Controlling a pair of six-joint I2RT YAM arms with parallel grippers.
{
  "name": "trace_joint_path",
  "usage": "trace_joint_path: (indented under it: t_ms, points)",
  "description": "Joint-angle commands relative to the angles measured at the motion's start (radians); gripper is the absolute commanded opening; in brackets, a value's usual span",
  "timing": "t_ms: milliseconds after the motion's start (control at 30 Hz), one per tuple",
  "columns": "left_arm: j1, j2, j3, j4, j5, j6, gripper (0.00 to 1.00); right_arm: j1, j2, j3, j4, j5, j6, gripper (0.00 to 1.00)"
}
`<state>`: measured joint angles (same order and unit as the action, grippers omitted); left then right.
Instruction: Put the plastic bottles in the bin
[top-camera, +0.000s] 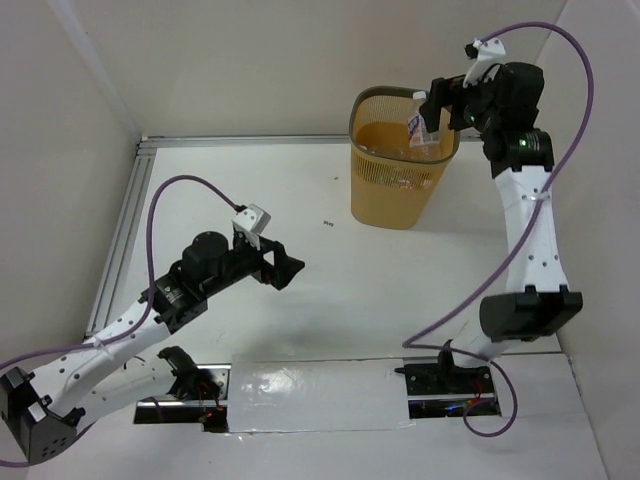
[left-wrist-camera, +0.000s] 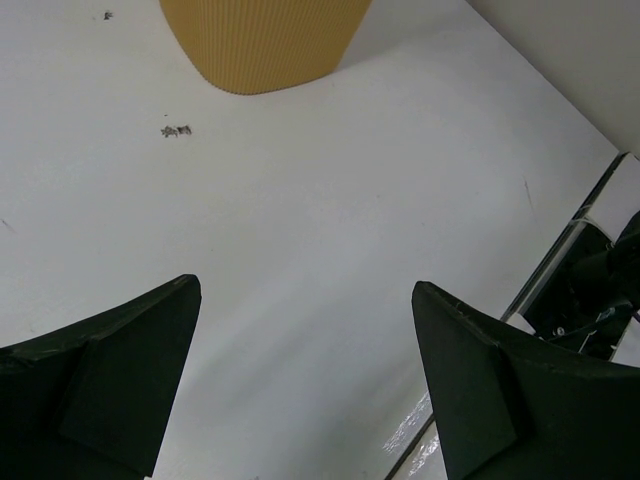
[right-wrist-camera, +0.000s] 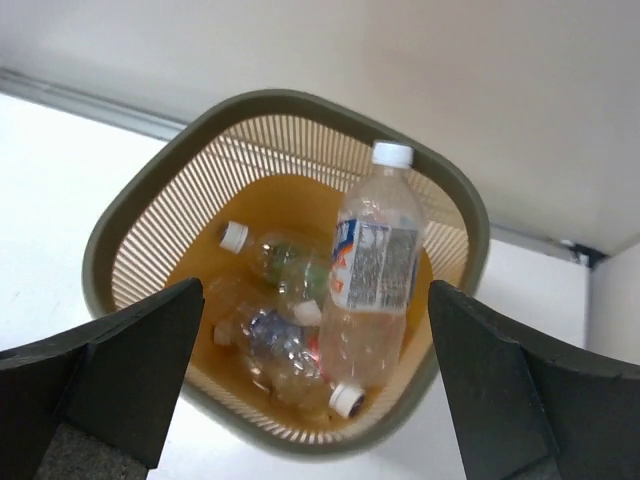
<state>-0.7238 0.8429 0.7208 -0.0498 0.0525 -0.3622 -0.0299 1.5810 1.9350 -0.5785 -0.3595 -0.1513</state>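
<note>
- Top external view: reaching the right gripper (top-camera: 441, 100) over the far right rim of the bin (top-camera: 390, 195), in the upper right of the frame.
- Spreading that gripper wide in the right wrist view, one dark finger at each lower corner of the frame, pinching nothing.
- Showing a clear bottle (right-wrist-camera: 375, 280) with a white cap and a blue label in the mouth of the bin (right-wrist-camera: 93, 270), right of centre, between the two fingers but apart from both.
- Pointing its cap toward the top of the frame, over the far rim, and its base down among the other bottles; not possible to tell whether leaning on the wall or hanging in the air.
- Lying on the bin's floor: a greenish bottle (right-wrist-camera: 285, 262) with a white cap toward the left, a crumpled bottle (right-wrist-camera: 272, 335) with a blue label just below it, and a further bottle (right-wrist-camera: 347, 398), only its white cap plain, at the near wall.
- Hovering the left gripper (top-camera: 288, 268) above the white surface (top-camera: 300, 190), centre left of the top external frame, well apart from the bin.
- Spreading the left gripper (left-wrist-camera: 305, 290) wide in the left wrist view, pinching nothing, only bare surface between its fingers.
- Catching the bin's ribbed orange wall (left-wrist-camera: 260, 40) at the top of that frame, with a dark speck (left-wrist-camera: 176, 130) on the surface near it, at the upper left.
</note>
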Motion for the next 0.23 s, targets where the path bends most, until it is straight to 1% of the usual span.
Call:
trace_joint_path:
  t_ms: [0, 33, 100, 133, 200]
  points:
    - [0.02, 0.008, 0.04, 0.06, 0.035, 0.02, 1.0, 0.025, -0.186, -0.139, -0.032, 0.232, 0.033, 1.0]
    - [0.029, 0.019, 0.04, 0.061, 0.035, 0.02, 1.0, 0.025, -0.281, -0.198, -0.014, 0.269, 0.016, 1.0]
    - [0.029, 0.03, 0.04, 0.061, 0.047, 0.02, 1.0, 0.025, -0.372, -0.31, 0.011, 0.293, -0.025, 1.0]
    - [0.04, 0.042, 0.04, 0.061, 0.047, 0.02, 1.0, 0.025, -0.444, -0.402, 0.011, 0.318, -0.025, 1.0]
    - [0.049, 0.053, 0.049, 0.061, 0.061, 0.02, 1.0, 0.025, -0.502, -0.483, 0.002, 0.338, -0.034, 1.0]
